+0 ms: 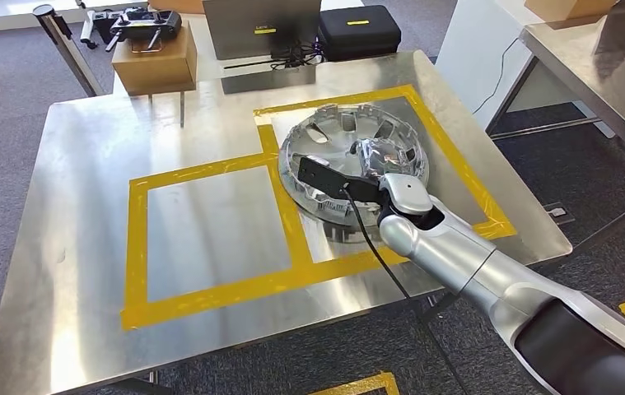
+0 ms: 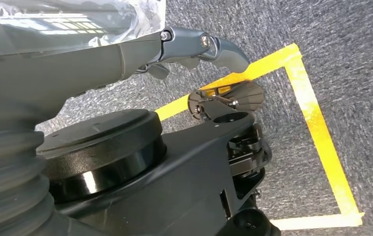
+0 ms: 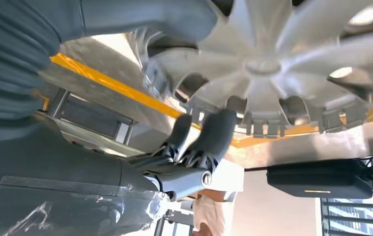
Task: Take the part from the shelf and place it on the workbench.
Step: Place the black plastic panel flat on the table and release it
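On the brushed steel workbench [image 1: 86, 189] we see 2 rectangles outlined in yellow tape [image 1: 210, 292], side by side, the far right one set a little further back. Grey carpet [image 1: 12, 74] surrounds the bench, with more yellow tape marked on it, and a second metal table [image 1: 597, 58] stands well apart on the right. Along the bench's far edge we see a cardboard box [image 1: 154, 62] carrying a black controller [image 1: 137, 23], a dark laptop [image 1: 261, 29] and a black zipped case [image 1: 358, 31].

The part [image 1: 325, 140] is a round silver wheel cover, dished and glossy, with radiating spokes, oval openings and small clips around its rim; it lies on the bench in the far left part of the right-hand rectangle. Our right hand [image 1: 372, 164], partly wrapped in clear plastic film, is over the part's near rim. In the right wrist view the thick thumb [image 3: 140, 19] lies across the cover's face and the dark fingers [image 3: 214, 135] stand apart by its rim, so the hand is not gripping the part.

Our left hand [image 2: 194, 46] hangs over the carpet, its fingers loosely apart and holding nothing.
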Tool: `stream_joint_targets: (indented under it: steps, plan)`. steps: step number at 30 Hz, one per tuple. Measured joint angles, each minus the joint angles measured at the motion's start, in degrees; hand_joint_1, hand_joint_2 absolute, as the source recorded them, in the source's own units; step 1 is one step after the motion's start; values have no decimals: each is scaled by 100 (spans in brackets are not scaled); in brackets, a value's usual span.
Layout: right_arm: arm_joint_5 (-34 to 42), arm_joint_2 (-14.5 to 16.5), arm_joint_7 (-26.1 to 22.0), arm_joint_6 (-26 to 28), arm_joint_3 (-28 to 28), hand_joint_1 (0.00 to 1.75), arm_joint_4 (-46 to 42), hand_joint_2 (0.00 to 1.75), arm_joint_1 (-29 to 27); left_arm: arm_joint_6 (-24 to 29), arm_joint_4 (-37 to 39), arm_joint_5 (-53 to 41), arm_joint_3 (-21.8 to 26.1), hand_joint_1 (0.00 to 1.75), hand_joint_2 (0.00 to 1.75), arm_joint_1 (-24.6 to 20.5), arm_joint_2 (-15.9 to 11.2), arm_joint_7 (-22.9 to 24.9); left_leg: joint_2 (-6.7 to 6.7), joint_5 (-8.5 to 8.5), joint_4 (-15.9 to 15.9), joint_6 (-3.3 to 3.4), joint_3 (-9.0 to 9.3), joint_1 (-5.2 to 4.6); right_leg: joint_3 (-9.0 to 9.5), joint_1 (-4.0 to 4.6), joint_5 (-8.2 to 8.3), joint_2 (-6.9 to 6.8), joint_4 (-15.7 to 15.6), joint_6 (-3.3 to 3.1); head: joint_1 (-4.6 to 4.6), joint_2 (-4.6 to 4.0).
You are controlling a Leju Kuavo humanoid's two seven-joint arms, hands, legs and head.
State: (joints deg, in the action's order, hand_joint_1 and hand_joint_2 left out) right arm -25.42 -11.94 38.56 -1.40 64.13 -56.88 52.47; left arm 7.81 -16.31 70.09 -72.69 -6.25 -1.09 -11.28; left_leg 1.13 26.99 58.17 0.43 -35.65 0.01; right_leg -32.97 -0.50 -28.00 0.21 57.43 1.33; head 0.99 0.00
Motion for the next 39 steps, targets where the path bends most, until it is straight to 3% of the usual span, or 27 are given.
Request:
stream_joint_targets:
  steps: [11,18,22,27,35,39]
  plan:
    - [28,-10,0,63,-5,0,-39,0,15,-49,1,1,22,0,0,0,-2,-22,0,-1,0,-1,3,0,1,0,1,1,1,-1,1,0]
    - [859,-110,-209,885,-214,0,-289,0,10,-56,1,31,34,0,0,6,-2,-83,0,-1,1,-1,4,0,1,0,1,1,1,-1,1,0]
    - [1785,-281,-796,1809,-495,0,-783,0,-33,19,3,68,45,0,0,14,-2,-158,0,-1,2,-1,4,0,1,-1,1,0,1,-1,1,0]
    - [2391,-531,-1537,2705,-968,0,-1753,0,-268,157,4,77,81,0,0,26,-2,-339,-1,0,2,-1,5,-1,2,-1,0,2,0,0,1,0]
    - [3102,-746,-3082,3564,-1744,0,-3469,0,-1170,406,6,114,195,0,0,36,21,-762,-1,2,2,-3,9,0,5,-1,-1,1,-1,-1,0,0]
    - [3322,-768,-4090,3869,-2167,0,-4289,0,-1782,498,7,275,296,0,0,46,49,-1111,-3,3,2,-3,10,0,5,-1,-1,6,0,-1,1,0]
